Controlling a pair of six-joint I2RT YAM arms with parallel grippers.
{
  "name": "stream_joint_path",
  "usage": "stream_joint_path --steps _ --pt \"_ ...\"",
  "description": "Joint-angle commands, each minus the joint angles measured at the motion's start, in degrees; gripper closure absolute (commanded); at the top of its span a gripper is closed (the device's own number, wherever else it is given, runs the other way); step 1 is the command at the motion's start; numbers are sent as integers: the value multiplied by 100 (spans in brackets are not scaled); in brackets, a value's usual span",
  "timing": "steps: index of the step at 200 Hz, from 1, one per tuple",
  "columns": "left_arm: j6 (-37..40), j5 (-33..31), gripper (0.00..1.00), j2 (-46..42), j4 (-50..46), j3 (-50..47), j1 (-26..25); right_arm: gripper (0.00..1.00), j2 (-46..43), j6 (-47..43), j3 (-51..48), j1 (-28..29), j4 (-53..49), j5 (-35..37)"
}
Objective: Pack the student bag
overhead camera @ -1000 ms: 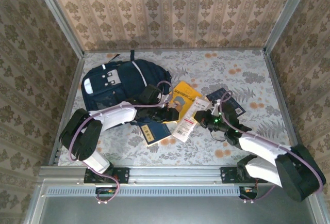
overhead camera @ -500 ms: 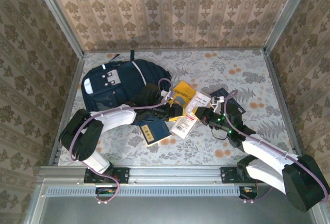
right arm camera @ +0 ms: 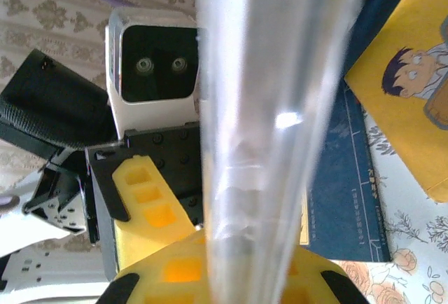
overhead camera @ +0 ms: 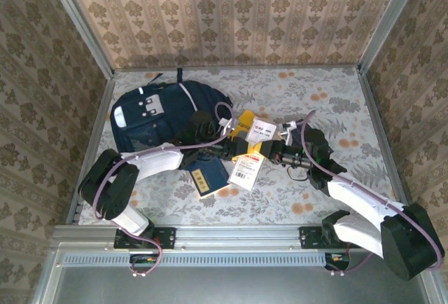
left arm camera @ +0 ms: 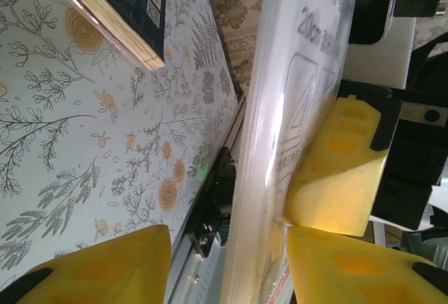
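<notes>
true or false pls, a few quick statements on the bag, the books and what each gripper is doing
1. The large navy-blue fabric backpack lies at the far left of the table. True.
2. The right gripper is shut on a clear plastic packet. True.
3. The yellow cartoon-cover book is inside the backpack. False: it lies on the table beside it.
4. The left gripper clamps the small flat navy booklet. False: its jaws are open around the packet, and the booklet lies on the table.

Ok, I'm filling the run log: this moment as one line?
right gripper: shut on clear packet | left gripper: open around same packet | student bag: far left
</notes>
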Motion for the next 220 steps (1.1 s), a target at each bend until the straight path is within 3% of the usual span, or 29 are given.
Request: stream_joint_path --steps 1,79,115,151,202,220 --pt "-224 171 51 -297 622 -95 142 100 5 -376 180 24 -157 -823" --pt "-743 283 53 -359 1338 -162 386 100 9 -645 146 23 -301 -1139" --pt "-1731 415 52 225 2885 -322 325 100 44 -481 138 35 40 -1309" --pt "-3166 379 57 1050 5105 -436 324 100 -13 -453 102 68 132 -1352" --pt "-3117 406 64 1209 5097 -174 -57 100 104 -504 50 107 161 -1213" --pt "-3113 380 71 1236 5092 -146 -101 100 119 -522 54 102 152 -1152"
